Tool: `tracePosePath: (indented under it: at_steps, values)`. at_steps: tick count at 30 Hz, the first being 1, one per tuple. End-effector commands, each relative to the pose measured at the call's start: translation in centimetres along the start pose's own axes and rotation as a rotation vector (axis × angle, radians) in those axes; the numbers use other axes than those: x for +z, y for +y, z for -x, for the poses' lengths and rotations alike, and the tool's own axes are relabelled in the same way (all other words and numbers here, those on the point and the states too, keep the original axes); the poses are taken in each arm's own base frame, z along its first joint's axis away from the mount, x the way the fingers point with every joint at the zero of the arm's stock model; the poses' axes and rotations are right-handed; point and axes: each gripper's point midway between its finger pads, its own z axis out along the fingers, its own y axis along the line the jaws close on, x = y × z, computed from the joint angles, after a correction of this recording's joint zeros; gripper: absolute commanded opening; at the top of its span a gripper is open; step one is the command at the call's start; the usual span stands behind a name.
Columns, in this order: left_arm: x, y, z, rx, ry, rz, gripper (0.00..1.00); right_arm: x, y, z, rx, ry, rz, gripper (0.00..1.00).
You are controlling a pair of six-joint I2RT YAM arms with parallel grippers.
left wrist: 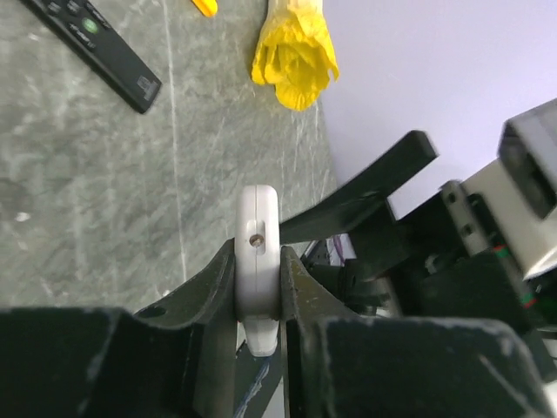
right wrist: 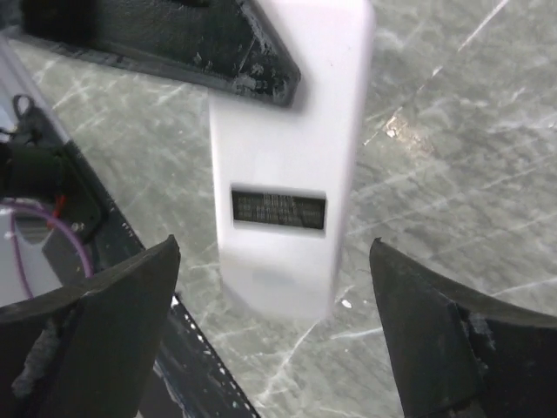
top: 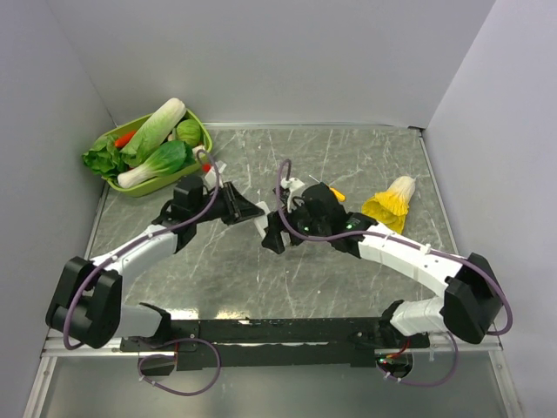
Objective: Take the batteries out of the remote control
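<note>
1. Workspace limits. I see the table (top: 365,157) closed in by the enclosure wall (top: 261,52) on the left, far and right sides. A green basket (top: 203,129) of vegetables fills the far left corner. A yellow-leaf vegetable (top: 392,202) lies right of centre, with an orange piece (top: 338,195) just beside the right arm. The left wrist view shows a black remote (left wrist: 96,43) flat on the table, well apart from both sets of fingers. Bare table lies open on the near side, between the two arms, and along the far edge.

2. Left gripper (left wrist: 258,261). It is clamped on the white remote (right wrist: 287,174), one finger on each broad face, holding it above the table at mid-table.

3. Right gripper (right wrist: 274,261). Its fingers (right wrist: 113,340) stand wide apart, one on each side of the remote's free end, touching neither edge.

4. Orientation. The remote's long axis runs from the left gripper towards the right gripper. The broad face with the dark label (right wrist: 278,209) faces the right wrist camera, and a thin edge faces the left wrist camera. I cannot tell whether cells sit inside.
</note>
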Motion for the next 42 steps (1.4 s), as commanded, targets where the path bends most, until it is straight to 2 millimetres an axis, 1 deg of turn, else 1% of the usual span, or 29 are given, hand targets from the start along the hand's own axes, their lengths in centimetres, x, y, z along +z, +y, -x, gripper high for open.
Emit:
tracePosePath:
  at_steps: [1,2,3,4,5,6,7,8,9,10,12,13,14,15,16,17,22,26,29,33,36,39,40,42]
  values:
    - [-2.6,-1.1,1.6,0.045,-0.066,-0.156,0.01,-3.0,1.6,4.0,0.043,-0.154,0.163,1.0]
    - [-3.4,-2.1,2.2,0.06,-0.088,-0.215,0.01,-3.6,2.5,3.7,0.084,-0.142,0.251,1.0]
    - [-3.9,-2.6,2.4,0.073,-0.101,-0.24,0.01,-4.3,2.3,5.1,0.09,-0.206,0.299,1.0]
    - [-4.1,-2.6,2.2,0.073,-0.104,-0.249,0.01,-4.3,2.0,4.2,0.125,-0.194,0.33,1.0]
    - [-4.2,-3.0,2.2,0.08,-0.106,-0.264,0.01,-4.5,2.4,4.1,0.165,-0.187,0.374,0.99]
    - [-4.6,-3.9,2.4,0.11,-0.123,-0.296,0.01,-5.0,3.1,4.1,0.15,-0.185,0.44,0.99]
    - [-4.8,-3.9,2.1,0.106,-0.122,-0.307,0.01,-4.8,3.1,3.9,0.155,-0.176,0.453,0.98]
    - [-5.1,-4.5,2.2,0.11,-0.131,-0.326,0.01,-4.8,3.3,3.8,0.161,-0.168,0.468,0.98]
    - [-5.6,-5.5,2.3,0.146,-0.153,-0.358,0.01,-4.9,3.5,3.6,0.168,-0.158,0.487,0.98]
    - [-5.9,-5.7,2.2,0.153,-0.161,-0.368,0.01,-4.8,3.5,3.7,0.184,-0.157,0.498,0.97]
    - [-6.7,-6.9,2.3,0.19,-0.193,-0.403,0.01,-4.6,3.8,3.6,0.208,-0.143,0.526,0.96]
    - [-6.8,-6.9,2.2,0.192,-0.198,-0.402,0.01,-4.8,4.1,4.2,0.196,-0.166,0.55,0.96]
    - [-7.2,-7.3,2.3,0.209,-0.212,-0.407,0.01,-5.0,4.4,4.3,0.224,-0.161,0.571,0.94]
    - [-7.2,-7.3,2.5,0.211,-0.223,-0.399,0.01,-4.9,4.6,4.3,0.236,-0.156,0.591,0.93]
    - [-7.3,-7.2,2.5,0.209,-0.225,-0.392,0.01,-5.3,5.2,4.8,0.24,-0.171,0.632,0.91]
    - [-7.5,-7.5,2.5,0.219,-0.232,-0.394,0.01,-5.4,5.3,5.0,0.247,-0.175,0.646,0.89]
    - [-7.5,-7.6,2.6,0.214,-0.235,-0.396,0.01,-4.6,5.2,5.0,0.285,-0.162,0.666,0.77]
    - [-7.3,-7.4,2.5,0.198,-0.224,-0.41,0.01,-4.2,5.3,5.0,0.303,-0.16,0.691,0.73]
    - [-7.1,-7.2,2.5,0.19,-0.224,-0.407,0.01,-3.9,5.3,5.1,0.313,-0.155,0.684,0.68]
    - [-6.9,-7.1,2.7,0.188,-0.226,-0.4,0.01,-3.4,5.4,4.8,0.324,-0.135,0.673,0.65]
    - [-6.9,-7.1,2.8,0.183,-0.227,-0.401,0.01,-2.9,5.1,4.6,0.347,-0.126,0.65,0.6]
    - [-6.9,-7.2,3.0,0.186,-0.236,-0.4,0.01,-2.3,4.7,4.3,0.364,-0.121,0.632,0.52]
    - [-6.9,-7.3,3.1,0.183,-0.239,-0.403,0.01,-2.2,4.7,4.3,0.37,-0.122,0.632,0.46]
    - [-6.9,-7.2,3.1,0.179,-0.239,-0.405,0.01,-1.8,4.6,4.1,0.388,-0.113,0.629,0.38]
